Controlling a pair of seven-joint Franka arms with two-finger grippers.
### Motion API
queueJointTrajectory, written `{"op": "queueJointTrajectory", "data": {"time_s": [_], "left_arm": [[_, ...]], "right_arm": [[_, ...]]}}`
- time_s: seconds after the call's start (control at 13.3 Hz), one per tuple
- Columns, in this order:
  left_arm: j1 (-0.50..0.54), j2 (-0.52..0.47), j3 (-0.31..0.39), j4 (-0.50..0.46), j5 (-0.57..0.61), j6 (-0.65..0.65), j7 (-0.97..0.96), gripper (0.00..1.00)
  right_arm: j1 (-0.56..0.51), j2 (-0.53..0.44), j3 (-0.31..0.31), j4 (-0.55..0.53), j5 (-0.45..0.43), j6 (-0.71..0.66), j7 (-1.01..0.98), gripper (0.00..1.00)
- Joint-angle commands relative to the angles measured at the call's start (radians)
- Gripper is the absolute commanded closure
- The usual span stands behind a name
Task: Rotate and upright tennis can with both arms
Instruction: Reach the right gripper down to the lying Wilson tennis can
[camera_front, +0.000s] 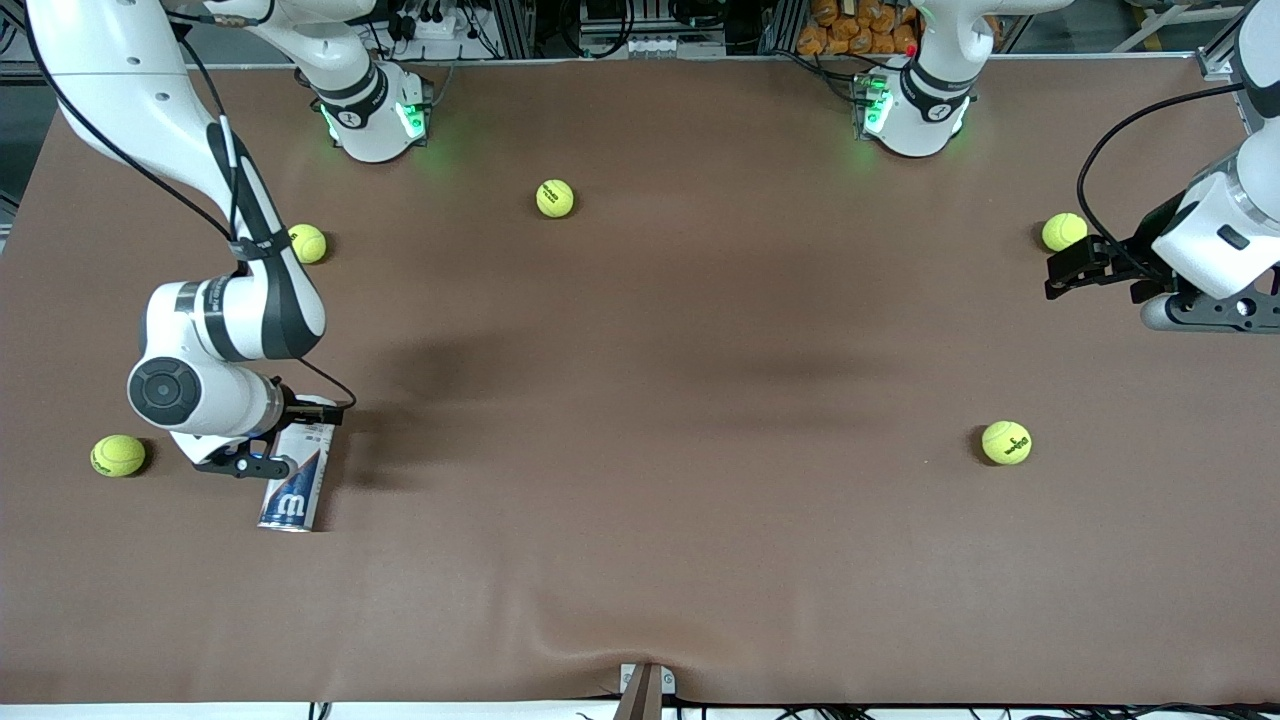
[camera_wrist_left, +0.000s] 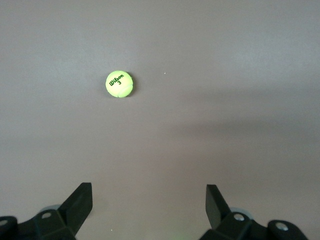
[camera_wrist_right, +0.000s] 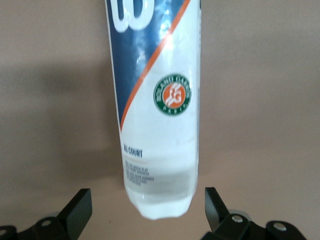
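The tennis can (camera_front: 295, 478) lies on its side on the brown table toward the right arm's end, with its navy "W" part and silvery end nearer the front camera. My right gripper (camera_front: 306, 418) is open over the can's farther white end. In the right wrist view the can (camera_wrist_right: 157, 100) runs away from the gripper (camera_wrist_right: 148, 206), and its white end sits between the two spread fingers (camera_wrist_right: 80, 205) without touching them. My left gripper (camera_front: 1072, 268) waits open and empty above the table at the left arm's end; it also shows in the left wrist view (camera_wrist_left: 149, 205).
Several yellow-green tennis balls lie scattered: one (camera_front: 118, 455) beside the right arm's wrist, one (camera_front: 307, 243) and one (camera_front: 555, 198) nearer the bases, one (camera_front: 1063, 231) by the left gripper, one (camera_front: 1006, 442) nearer the front camera. A ball (camera_wrist_left: 119, 84) shows in the left wrist view.
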Motion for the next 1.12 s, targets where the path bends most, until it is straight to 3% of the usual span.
{"op": "queueJointTrajectory", "data": {"time_s": [0.0, 1.05], "left_arm": [[0.010, 0.003, -0.004, 0.008, -0.016, -0.010, 0.011, 0.00], [0.012, 0.004, -0.004, 0.006, -0.016, -0.010, 0.010, 0.00]], "right_arm": [[-0.028, 0.067, 0.012, 0.080, -0.038, 0.000, 0.005, 0.00], [-0.054, 0.132, 0.012, 0.080, -0.042, 0.126, -0.010, 0.00]]}}
